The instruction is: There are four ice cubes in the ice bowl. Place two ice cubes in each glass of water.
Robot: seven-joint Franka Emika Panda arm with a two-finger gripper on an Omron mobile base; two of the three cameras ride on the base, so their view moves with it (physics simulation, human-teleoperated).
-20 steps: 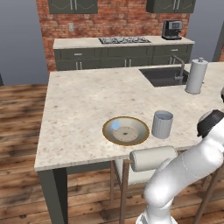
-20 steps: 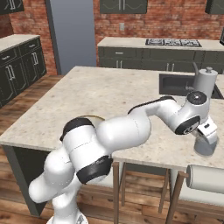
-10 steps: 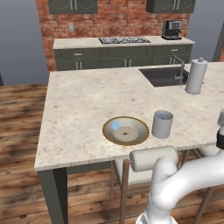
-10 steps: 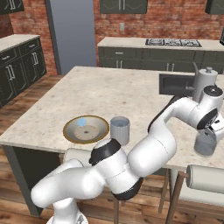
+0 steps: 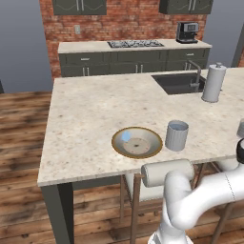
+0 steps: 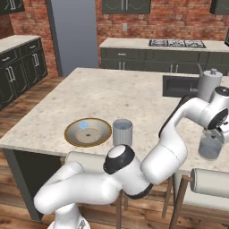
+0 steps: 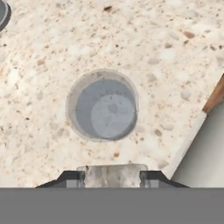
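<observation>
Claw (image 7: pixel 112 175) hangs over the right-hand glass (image 7: pixel 103 106) near the table (image 7: pixel 144 48) edge, fingers closed on an ice cube (image 7: pixel 112 174) held between them. Bowl (image 5: pixel 137 142) sits near the table's front edge with one cube (image 5: pixel 126 137) visible inside at its left. Second glass (image 5: pixel 177 135) stands just right of the bowl; white cylinder (image 5: pixel 213 83) stands by the sink (image 5: pixel 178 82).

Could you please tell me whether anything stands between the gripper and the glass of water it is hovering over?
Nothing visible does. In the hand view the gripper holds a pale block, apparently an ice cube, above the glass of water, whose open mouth is uncovered. Around it there is bare counter.
</observation>
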